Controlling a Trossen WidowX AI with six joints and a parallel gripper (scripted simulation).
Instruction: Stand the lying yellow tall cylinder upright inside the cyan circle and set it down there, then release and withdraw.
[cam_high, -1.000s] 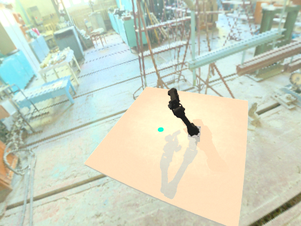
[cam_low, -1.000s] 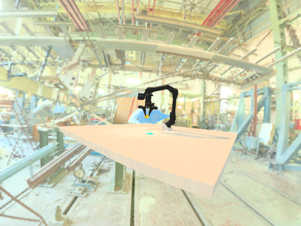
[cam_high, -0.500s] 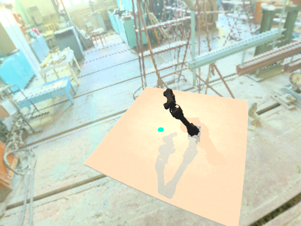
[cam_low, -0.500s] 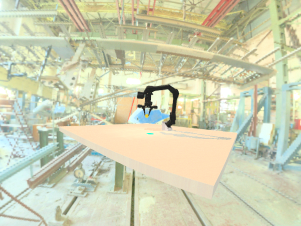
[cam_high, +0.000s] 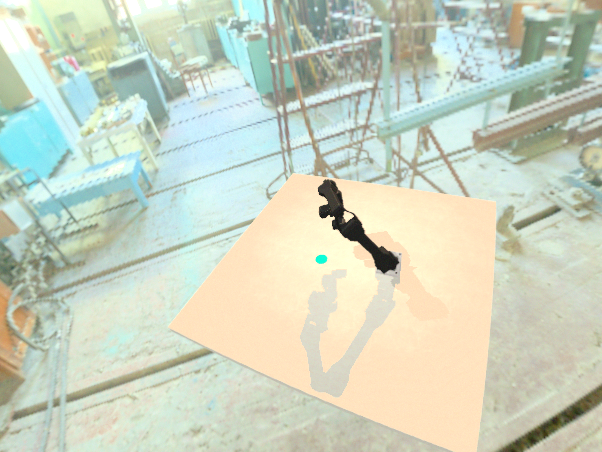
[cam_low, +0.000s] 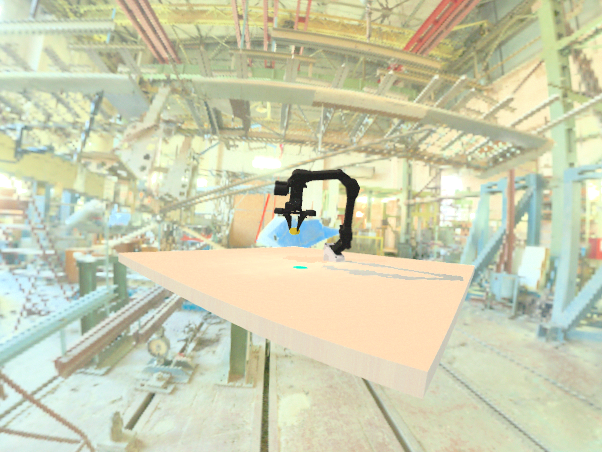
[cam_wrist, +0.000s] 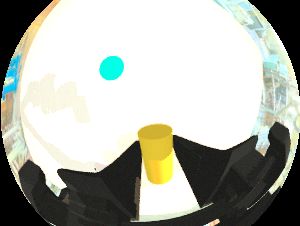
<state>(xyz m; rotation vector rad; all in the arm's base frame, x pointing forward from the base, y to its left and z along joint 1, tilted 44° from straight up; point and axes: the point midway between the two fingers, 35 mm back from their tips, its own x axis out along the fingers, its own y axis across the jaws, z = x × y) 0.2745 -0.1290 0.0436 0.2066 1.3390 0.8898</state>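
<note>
While gripped: yellow cyl (cam_wrist: 155, 156) ~horizontal.

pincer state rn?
Pincer: closed on the yellow cylinder, held in the air above the table, not yet over the cyan circle.

Black tool (cam_low: 294, 223) hangs high above the flat peach tabletop (cam_low: 350, 320), gripping a yellow cylinder (cam_wrist: 155, 156). Open air between it and the cyan circle (cam_high: 321, 259); nothing stands around the circle.
</note>
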